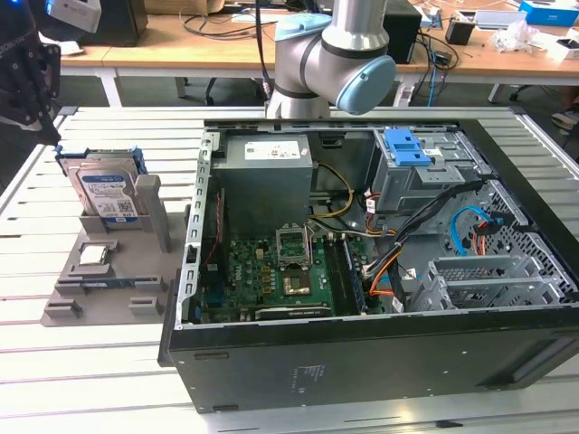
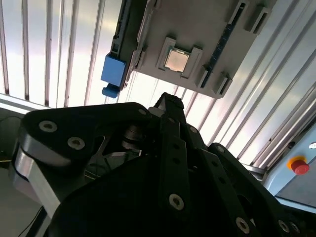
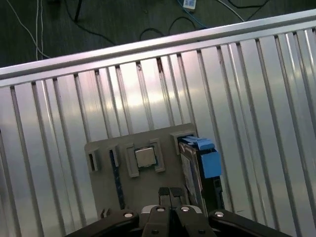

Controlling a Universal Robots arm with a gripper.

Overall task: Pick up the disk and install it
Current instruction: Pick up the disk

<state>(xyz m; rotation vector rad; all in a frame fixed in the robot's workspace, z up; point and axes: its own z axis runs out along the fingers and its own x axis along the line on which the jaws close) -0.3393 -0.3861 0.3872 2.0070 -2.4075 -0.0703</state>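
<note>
- Table, slatted metal, runs along the bottom edge of the exterior view and carries everything.
- Case lies open across the centre and right of that frame.
- Arm rises at top centre, behind the case.
- Holder, a grey block, lies on the table at the left, just beside the case.
- Cage, blue-topped, sits in the case's upper right, well apart from the holder.
- Gripper hangs over the holder, pressed together and pinching nothing.
- Disk stands on edge at the holder's far end, left of frame at mid-height, with its label towards the exterior camera. The first wrist view shows it edge-on, its long edge running alongside the gripper. By my reading the gripper's tip sits between disk and chip, so the disk lies just to one side of the tool, not under it.
- Chip rests flat in the holder, near the disk.
</note>
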